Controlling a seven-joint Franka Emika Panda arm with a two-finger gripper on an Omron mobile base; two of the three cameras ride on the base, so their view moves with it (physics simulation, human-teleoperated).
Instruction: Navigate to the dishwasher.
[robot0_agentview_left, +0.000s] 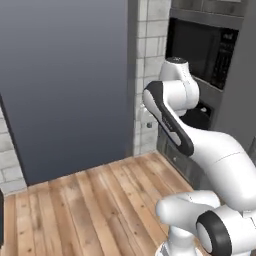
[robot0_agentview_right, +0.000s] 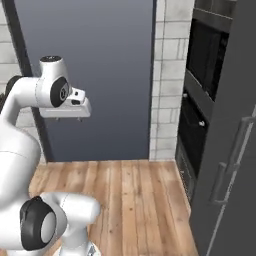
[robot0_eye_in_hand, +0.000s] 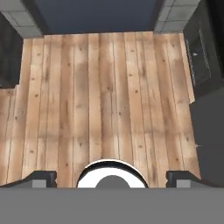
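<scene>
Panel, flat plain dark blue-grey, tall and wide (robot0_agentview_left: 65, 85), takes up most of the far wall straight ahead of the base and reaches down to the floor. Light brown wooden plank floor (robot0_agentview_left: 100, 210) runs from the panel's foot back under the robot. A tall dark grey cabinet column stands on the right, with a black glass-fronted microwave (robot0_agentview_left: 200, 50) set high in it. In the right base view a second dark glass door (robot0_agentview_right: 192, 130) sits below that microwave. Nearer the camera is a dark grey fridge front (robot0_agentview_right: 230, 90) with two long grey bar handles (robot0_agentview_right: 239, 145). A strip of white square-tiled wall (robot0_agentview_right: 170, 75) fills the gap between panel and microwave column, and more tile shows left of the panel.

White Franka arm with dark joints (robot0_agentview_left: 200, 145) is folded up over its base, with the hand held high and pointing down at the floor. Two-finger gripper (robot0_agentview_right: 67, 119) hangs in front of the blue-grey panel, well above the planks. In the hand view the gripper (robot0_eye_in_hand: 111, 178) has its two dark fingertips (robot0_eye_in_hand: 43, 177) spread wide to either side, nothing between them.

A dark block (robot0_eye_in_hand: 8, 52) sits at the left edge of the hand view, too cropped to identify. Dishwasher: cannot tell where it is, since no front seen here clearly matches it.
</scene>
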